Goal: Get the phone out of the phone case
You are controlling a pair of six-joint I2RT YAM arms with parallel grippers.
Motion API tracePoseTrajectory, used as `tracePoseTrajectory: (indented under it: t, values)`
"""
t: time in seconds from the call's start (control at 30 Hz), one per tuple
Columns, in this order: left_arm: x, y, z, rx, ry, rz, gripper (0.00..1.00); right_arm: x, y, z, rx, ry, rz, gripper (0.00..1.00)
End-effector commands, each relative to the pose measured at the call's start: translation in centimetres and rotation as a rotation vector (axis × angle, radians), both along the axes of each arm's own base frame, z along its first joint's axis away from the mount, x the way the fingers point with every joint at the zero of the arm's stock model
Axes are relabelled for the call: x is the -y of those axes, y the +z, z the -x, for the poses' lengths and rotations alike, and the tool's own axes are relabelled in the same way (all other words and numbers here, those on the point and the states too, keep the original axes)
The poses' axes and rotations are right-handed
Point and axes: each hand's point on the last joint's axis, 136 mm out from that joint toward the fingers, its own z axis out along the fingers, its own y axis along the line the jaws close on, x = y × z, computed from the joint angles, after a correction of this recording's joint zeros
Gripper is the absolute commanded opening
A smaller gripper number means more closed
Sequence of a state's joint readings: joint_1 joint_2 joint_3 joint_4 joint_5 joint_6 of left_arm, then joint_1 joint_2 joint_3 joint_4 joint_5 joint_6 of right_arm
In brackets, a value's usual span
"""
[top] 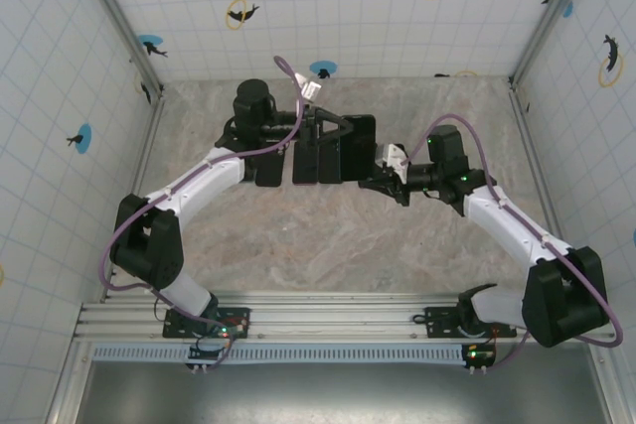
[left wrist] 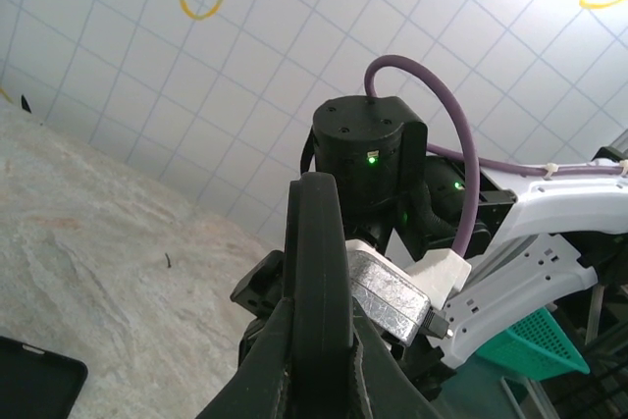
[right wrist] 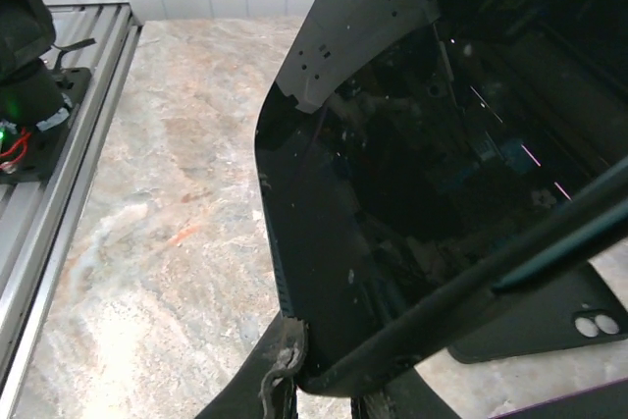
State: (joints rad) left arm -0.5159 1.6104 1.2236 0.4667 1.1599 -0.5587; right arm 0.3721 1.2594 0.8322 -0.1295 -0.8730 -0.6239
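Over the marbled table [top: 298, 245], both arms [top: 199, 181] [top: 502, 217] bend inward, jaws pinching the phone [top: 358, 141].

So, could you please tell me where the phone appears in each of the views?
Top external: phone, a dark slab at centre.
Left wrist: edge-on, bottom centre.
Right wrist: large glossy face, centre to right.
Shared landmark: the marbled table.

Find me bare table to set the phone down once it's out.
Crowded: centre, where left gripper and right gripper meet at the phone case, dark slabs beside it. Widest free patch: table between that cluster and the near rail. A bare strip also runs along the back wall.
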Motion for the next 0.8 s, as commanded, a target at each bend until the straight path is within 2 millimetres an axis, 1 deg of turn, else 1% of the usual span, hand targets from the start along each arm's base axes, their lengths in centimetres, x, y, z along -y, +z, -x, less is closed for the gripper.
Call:
tracePoseTrajectory:
  t: [0.0, 0.2, 0.37, 0.57, 0.6, 0.7, 0.77]
  values:
    - [0.4, 1.4, 4.6, -0.063, -0.193, -0.004, 0.00, 0.1, 3.7, -3.0, 0.198, -0.091, -0.049, 0.18]
    - [0.8, 1.4, 5.1, -0.077, -0.225, -0.009, 0.00, 0.2, 3.8, -3.0, 0.197, -0.098, -0.053, 0.18]
    - [0.7, 1.7, 5.4, -0.079, -0.243, -0.008, 0.00, 0.6, 3.8, -3.7, 0.259, -0.126, -0.017, 0.16]
    - [0.7, 1.9, 5.6, -0.081, -0.258, -0.008, 0.00, 1.4, 3.2, -4.2, 0.335, -0.175, 0.043, 0.14]
    - [0.7, 2.0, 5.7, -0.080, -0.263, -0.008, 0.00, 1.5, 3.8, -4.5, 0.368, -0.188, 0.034, 0.14]
    - [0.8, 1.8, 5.6, -0.084, -0.261, -0.010, 0.00, 1.7, 4.2, -4.7, 0.392, -0.208, 0.024, 0.15]
    - [0.8, 1.6, 5.3, -0.086, -0.251, -0.011, 0.00, 1.5, 4.3, -4.5, 0.372, -0.197, 0.010, 0.15]
